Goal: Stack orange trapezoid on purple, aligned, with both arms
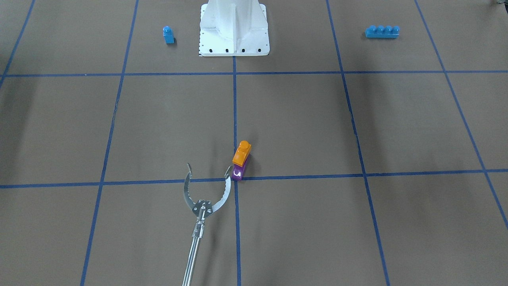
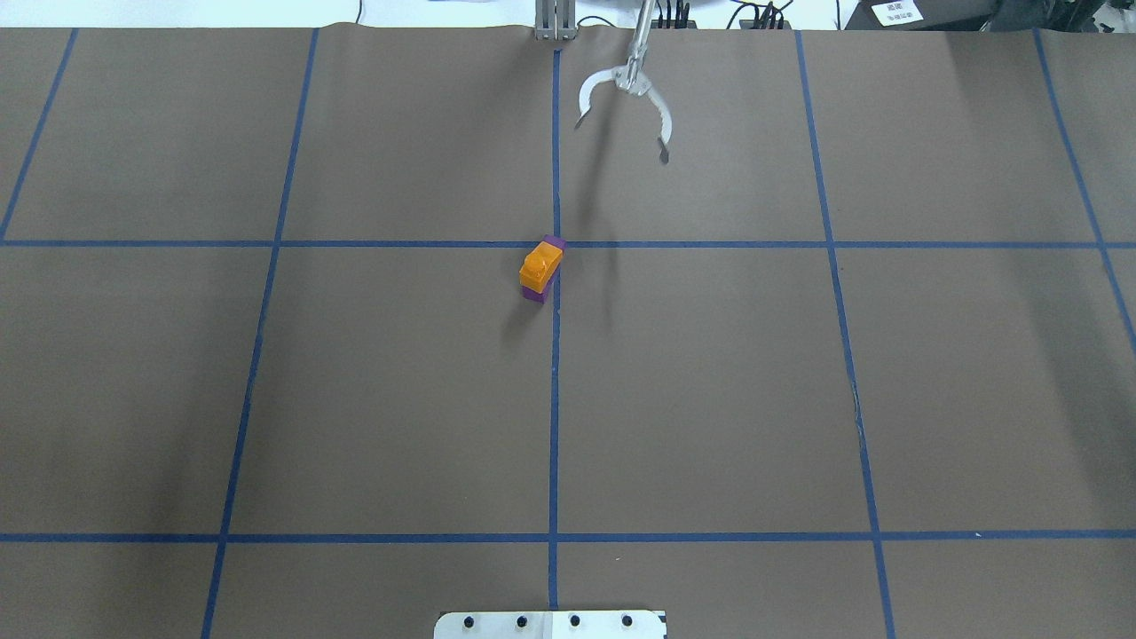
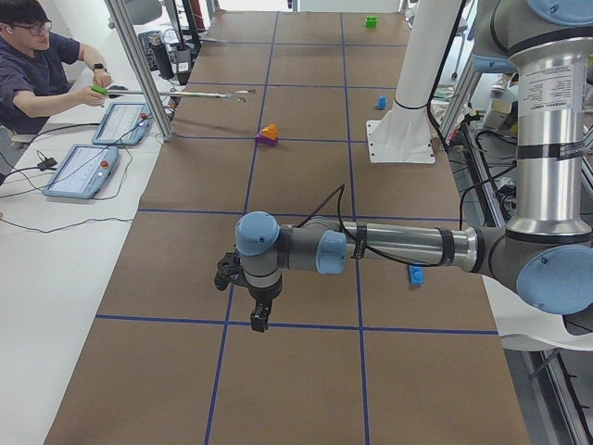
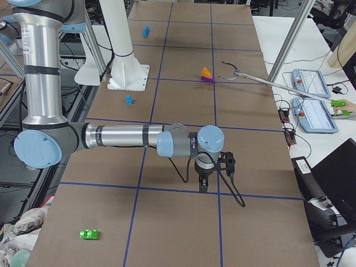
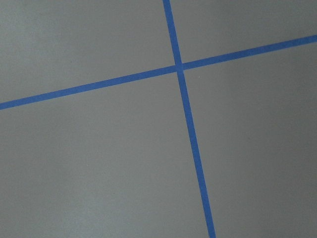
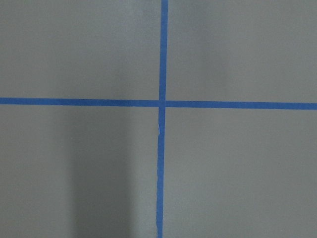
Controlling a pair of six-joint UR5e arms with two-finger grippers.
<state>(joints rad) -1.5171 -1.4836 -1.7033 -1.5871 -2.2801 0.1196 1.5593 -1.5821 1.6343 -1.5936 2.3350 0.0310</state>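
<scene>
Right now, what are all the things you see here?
Orange brick: one, orange, on the purple brick.
Purple brick: one, purple, middle of the table.
Small brick: one, blue, robot's right side.
Long brick: one, blue, robot's left side.
Green brick: one, green, robot's right end.
Grabber tool: one, silver, claw open near the stack.
Person: one, dark shirt, holding the grabber.
Left arm, right arm: two, grey, low over the table.
Left pincer, right pincer: two, black, open or shut unclear.

overhead/front: opposed steep looks, I see orange trapezoid (image 2: 540, 266) in both.
sides: table (image 3: 306, 185) ends, left fingers (image 3: 260, 320) nearest.
wrists: close on tape (image 5: 179, 67).
</scene>
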